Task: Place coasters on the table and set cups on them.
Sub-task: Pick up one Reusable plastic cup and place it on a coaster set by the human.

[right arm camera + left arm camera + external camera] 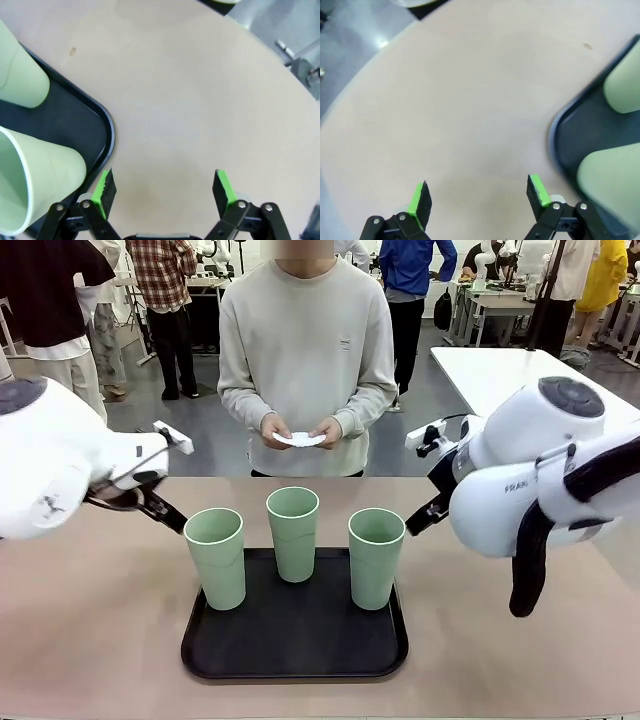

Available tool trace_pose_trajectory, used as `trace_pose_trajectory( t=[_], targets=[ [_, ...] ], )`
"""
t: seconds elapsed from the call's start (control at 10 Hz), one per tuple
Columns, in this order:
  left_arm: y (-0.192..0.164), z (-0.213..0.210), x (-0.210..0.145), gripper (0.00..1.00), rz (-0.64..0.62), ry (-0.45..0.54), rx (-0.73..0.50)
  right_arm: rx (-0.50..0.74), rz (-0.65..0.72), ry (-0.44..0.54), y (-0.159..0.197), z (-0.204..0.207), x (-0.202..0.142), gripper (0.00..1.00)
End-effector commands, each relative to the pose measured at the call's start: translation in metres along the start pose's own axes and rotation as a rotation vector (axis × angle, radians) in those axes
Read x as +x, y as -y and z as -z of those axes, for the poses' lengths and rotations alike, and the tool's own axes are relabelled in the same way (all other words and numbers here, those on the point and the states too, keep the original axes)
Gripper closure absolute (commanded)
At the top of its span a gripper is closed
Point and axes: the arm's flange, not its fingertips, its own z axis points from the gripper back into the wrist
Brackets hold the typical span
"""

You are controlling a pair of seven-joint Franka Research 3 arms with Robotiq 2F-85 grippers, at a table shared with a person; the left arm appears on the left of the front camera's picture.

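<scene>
Three pale mint-green cups stand upright on a black tray (pixel 250 650): a left cup (pixel 215 558), a middle cup (pixel 293 533) and a right cup (pixel 376 558). The person at the far side holds the white lacy coasters (pixel 300 439) in both hands above the table's far edge. My left gripper (pixel 479 194) hangs open over bare table (pixel 90 620) left of the tray, with nothing between its fingers. My right gripper (pixel 165 186) is open too, over bare table right of the tray. Two cups (pixel 20 70) (pixel 35 170) show at the left of the right wrist view.
The tray's rounded rim (pixel 560 140) lies close to my left gripper, and its other rim (pixel 107 130) close to my right one. A white rectangular table (pixel 500 365) stands behind at the right. Other people stand farther back.
</scene>
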Motion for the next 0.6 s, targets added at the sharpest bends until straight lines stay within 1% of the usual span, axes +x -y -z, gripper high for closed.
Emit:
trace_pose_trajectory(
  t=[0.0,0.1,0.2,0.3,0.4,0.5],
  targets=[
    [-0.015,-0.077,-0.013,0.0,-0.02,-0.008,0.065,-0.012,0.067,-0.025,0.012,-0.076,-0.002,0.0],
    [-0.011,-0.114,-0.037,0.0,-0.024,-0.029,-0.03,-0.013,0.053,-0.107,-0.006,-0.116,-0.022,0.0],
    [0.0,-0.145,-0.063,0.0,-0.05,-0.076,-0.169,0.017,0.037,-0.162,-0.041,-0.151,-0.047,0.0],
    [0.005,-0.161,-0.075,0.0,-0.054,-0.1,-0.219,-0.023,0.012,-0.215,-0.069,-0.165,-0.066,0.0],
    [0.012,-0.171,-0.089,0.0,-0.092,-0.118,-0.245,-0.01,-0.003,-0.267,-0.091,-0.168,-0.089,0.0],
    [0.018,-0.173,-0.099,0.0,-0.219,-0.166,-0.12,-0.032,-0.028,-0.357,-0.095,-0.154,-0.108,0.0]
  ],
)
